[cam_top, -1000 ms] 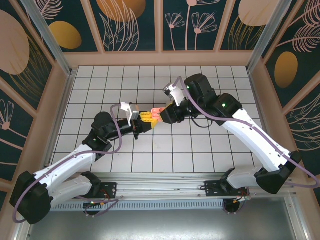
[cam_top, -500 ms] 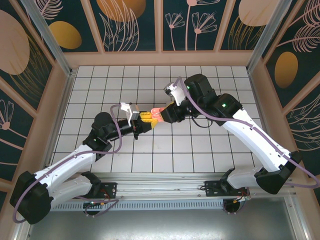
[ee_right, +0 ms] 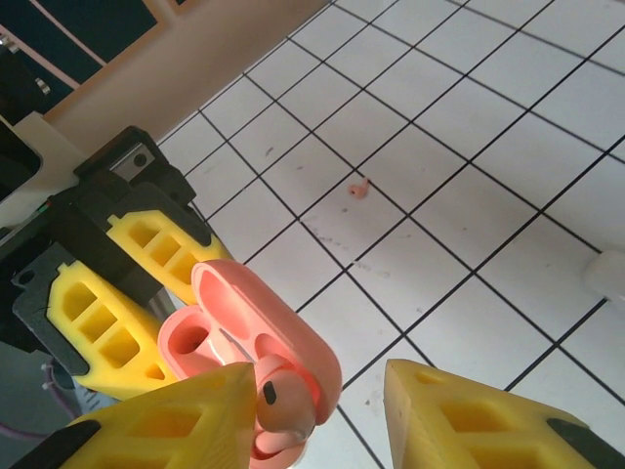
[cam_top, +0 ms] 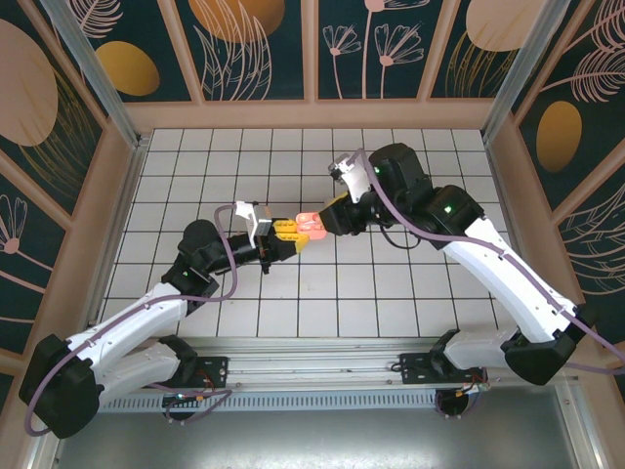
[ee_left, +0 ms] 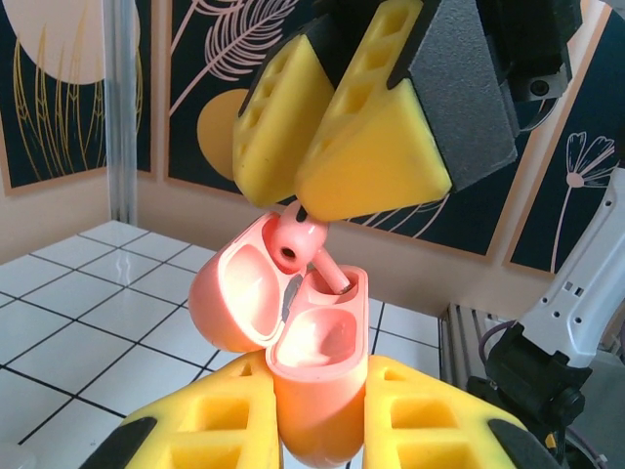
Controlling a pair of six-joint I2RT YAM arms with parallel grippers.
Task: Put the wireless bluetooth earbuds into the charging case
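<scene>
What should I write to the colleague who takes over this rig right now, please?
Left end effector: shut on the open salmon-pink charging case, held above the tiled table.
Right end effector: open, one finger on each side of the pink earbud.
Done: the earbud lies loose across the open case.
Left: its stem is not in a slot yet, so it needs lining up and pressing home; then close the lid. A tiny pink piece lies on the table; I cannot tell what it is.

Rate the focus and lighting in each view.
Top external: evenly lit, sharp, soft shadows on the tiles. Left wrist: pink charging case crisp, no glare. Right wrist: the right end effector fingers look soft up close, tiles sharp.
</scene>
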